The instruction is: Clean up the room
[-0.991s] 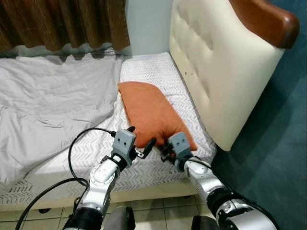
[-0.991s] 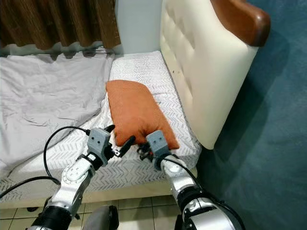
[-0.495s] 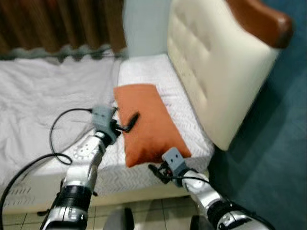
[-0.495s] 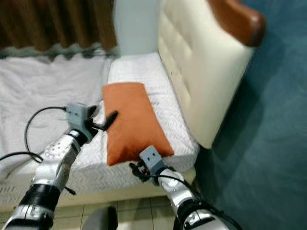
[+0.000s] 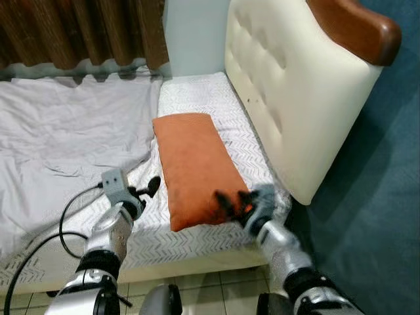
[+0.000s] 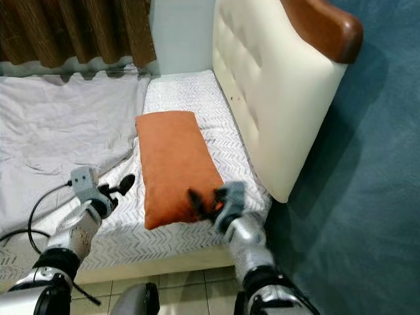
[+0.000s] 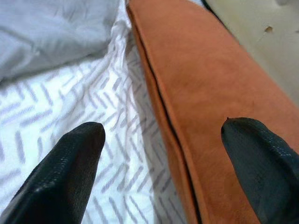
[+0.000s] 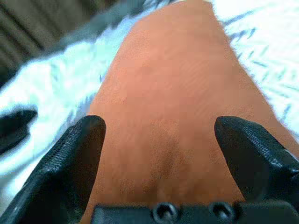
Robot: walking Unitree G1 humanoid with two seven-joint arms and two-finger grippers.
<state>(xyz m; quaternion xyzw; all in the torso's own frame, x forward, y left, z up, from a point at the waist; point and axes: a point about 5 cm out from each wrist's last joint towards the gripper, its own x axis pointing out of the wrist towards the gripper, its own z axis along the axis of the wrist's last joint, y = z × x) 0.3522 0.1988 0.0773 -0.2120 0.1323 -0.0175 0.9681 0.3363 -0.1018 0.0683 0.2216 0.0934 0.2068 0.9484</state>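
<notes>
Here an orange pillow (image 5: 197, 167) lies on the patterned bed (image 5: 197, 98); left gripper (image 7: 161, 175) and right gripper (image 8: 159, 154) gape empty

You're looking straight along the right pincer (image 8: 159, 154), its two black fingers (image 8: 70, 163) spread wide apart. Between them you've got the orange pillow (image 8: 173, 116), stretching away from the camera and lying on the white bed sheet (image 8: 261, 37) with its grey zigzag print. Off to one side there's a dark rounded shape (image 8: 14, 128) over the sheet; it's blurred, so you can only guess it may be the other arm's fingertip.
</notes>
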